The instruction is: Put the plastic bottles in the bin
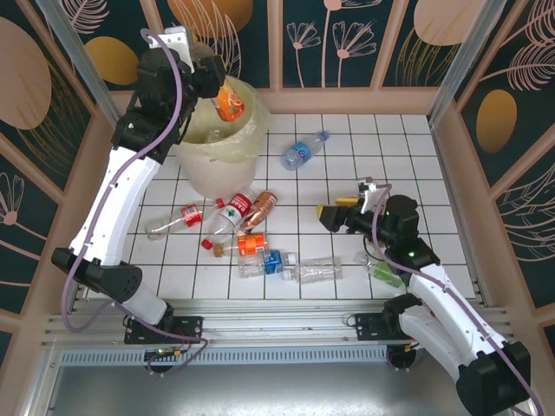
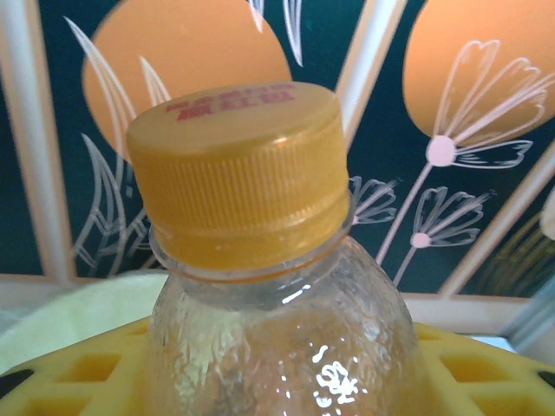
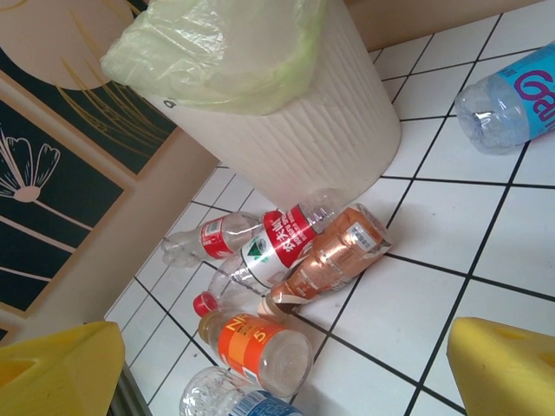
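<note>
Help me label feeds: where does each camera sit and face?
Top external: above and behind, looking down on table, bin, bottles; both arms show.
Left wrist: on the left gripper, facing its bottle's cap and back wall; yellow fingers below.
Right wrist: over the table, facing bin and bottles; yellow fingertips at bottom corners.
Shared: top and right wrist both see the bin.

Cream yellow-lined bin (image 1: 201, 176) upright at 10 o'clock. Orange-label bottle (image 1: 229, 103) tilted above its mouth. Bottle cluster (image 1: 251, 243) lying at bin's 6 o'clock, blue-label bottle (image 1: 300, 153) at 3.
</note>
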### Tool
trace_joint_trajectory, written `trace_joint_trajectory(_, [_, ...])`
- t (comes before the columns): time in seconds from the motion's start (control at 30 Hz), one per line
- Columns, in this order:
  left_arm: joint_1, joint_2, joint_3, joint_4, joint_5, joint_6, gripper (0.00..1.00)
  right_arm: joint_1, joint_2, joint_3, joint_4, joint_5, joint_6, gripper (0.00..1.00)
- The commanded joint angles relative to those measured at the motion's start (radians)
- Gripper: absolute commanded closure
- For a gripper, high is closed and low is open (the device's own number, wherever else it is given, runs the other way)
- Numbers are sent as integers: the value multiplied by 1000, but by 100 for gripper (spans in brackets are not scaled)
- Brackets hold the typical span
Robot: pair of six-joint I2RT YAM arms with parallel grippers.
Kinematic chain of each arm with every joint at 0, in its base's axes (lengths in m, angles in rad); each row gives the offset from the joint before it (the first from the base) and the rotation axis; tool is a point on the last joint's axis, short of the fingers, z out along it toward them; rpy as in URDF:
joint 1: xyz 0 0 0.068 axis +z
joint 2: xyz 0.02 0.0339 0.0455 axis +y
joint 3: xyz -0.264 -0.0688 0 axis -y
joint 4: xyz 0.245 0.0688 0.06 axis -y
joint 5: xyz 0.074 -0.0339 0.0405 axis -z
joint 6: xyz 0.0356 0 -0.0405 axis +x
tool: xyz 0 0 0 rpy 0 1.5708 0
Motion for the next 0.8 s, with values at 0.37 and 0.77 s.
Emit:
trace_joint_trajectory(0.37, [16, 168, 103, -93, -48, 262, 41, 76, 33, 46, -13, 82, -15, 4])
trace_joint_trajectory(0.77, [16, 336, 189, -261, -32, 400, 40, 87, 75, 34, -11, 110, -21, 4])
